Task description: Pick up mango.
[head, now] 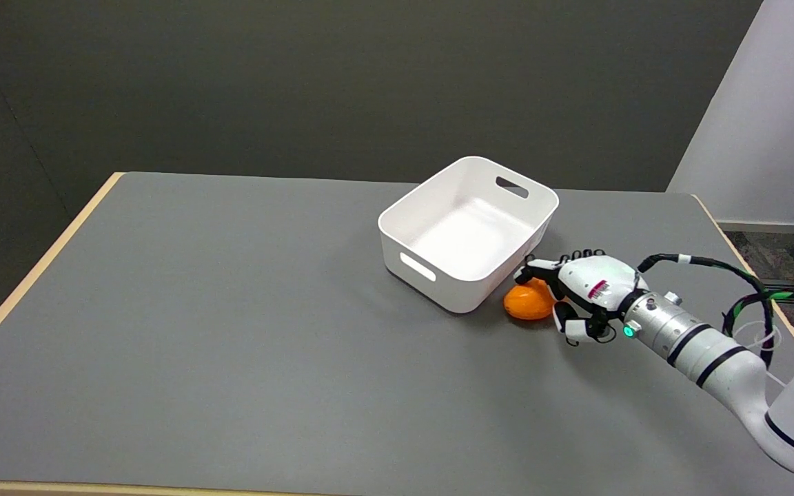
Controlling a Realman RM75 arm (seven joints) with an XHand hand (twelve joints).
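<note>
While the right hand (579, 296) curled around the mango (528, 303), firm hold was unclear. Closing evenly mattered, clear of the white bin (469, 289).

So the right hand (582, 293) is down at the table (231, 331), wrapped partly around an orange mango (526, 304). Its fingers (533, 267) arch over the top of the fruit and the thumb sits low on the near side, so it looks like contact, though whether it's a firm grip is hard to tell. The mango rests on the grey tabletop, just beside the near right corner of a white bin (467, 234) with handle cutouts. The white arm comes in from the lower right, black cables looping off the wrist.
</note>
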